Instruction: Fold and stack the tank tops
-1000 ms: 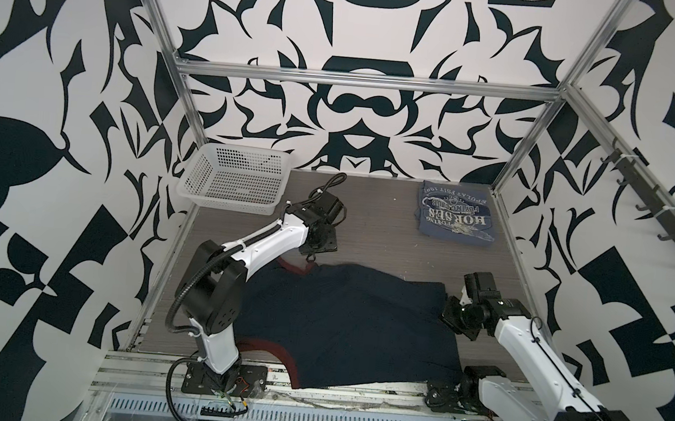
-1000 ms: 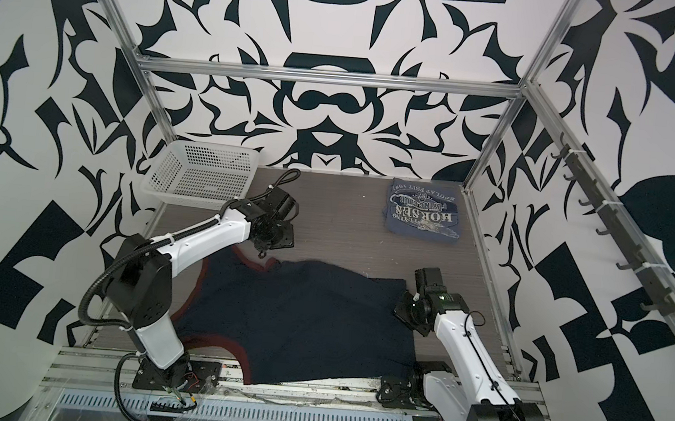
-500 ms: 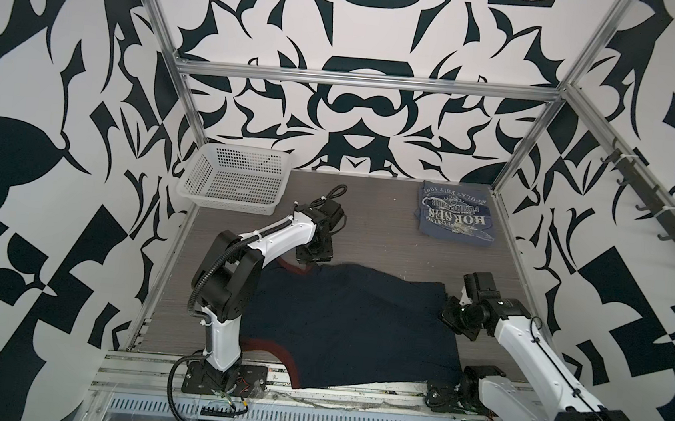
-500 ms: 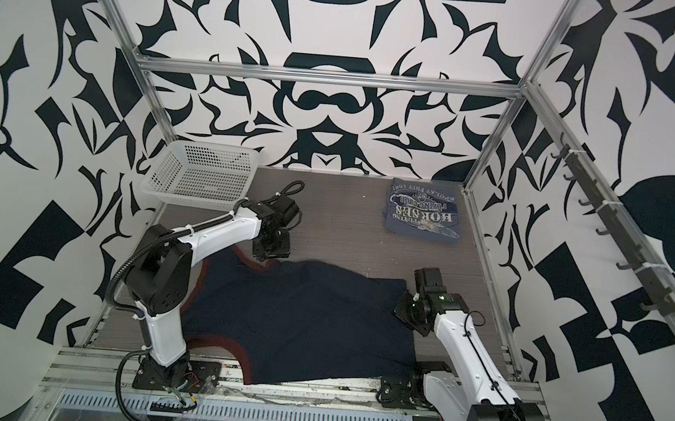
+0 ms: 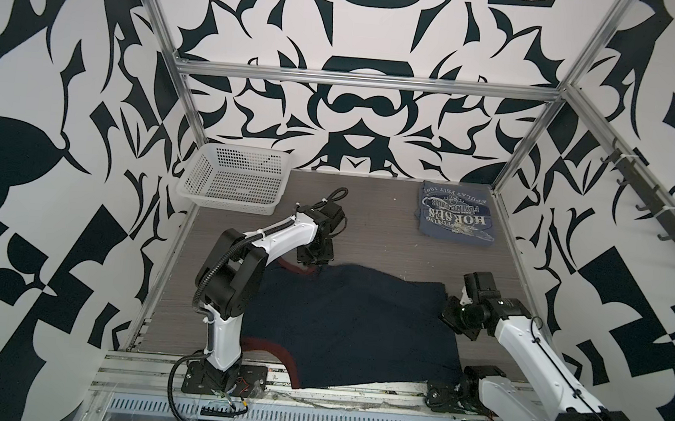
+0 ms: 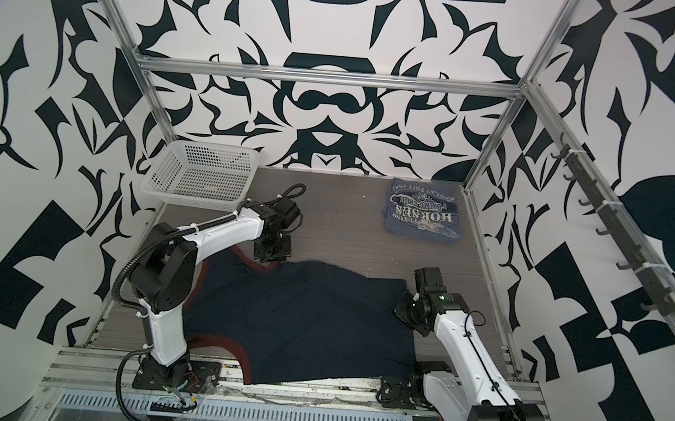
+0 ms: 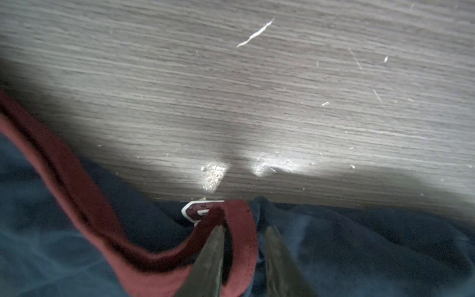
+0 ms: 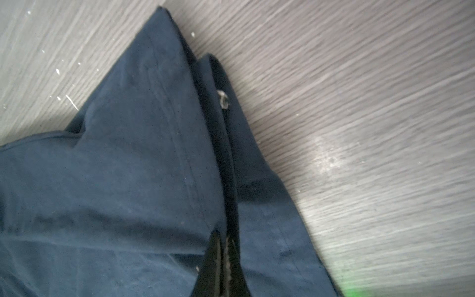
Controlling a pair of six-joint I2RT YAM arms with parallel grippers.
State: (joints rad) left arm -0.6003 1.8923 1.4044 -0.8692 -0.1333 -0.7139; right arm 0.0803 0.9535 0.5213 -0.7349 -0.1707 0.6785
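Red trim (image 7: 77, 180) on the navy top's (image 5: 350, 325) far edge now sits between your left jaws, which have dropped onto it and narrowed, with a gap still showing. Your right jaws stay clamped on the hem corner (image 8: 180, 77). The top lies spread on the tabletop (image 5: 375, 231), and the grey top (image 5: 454, 217) sits folded at the back. Once the left jaws close, you can likely pull the far edge back to flatten the top.
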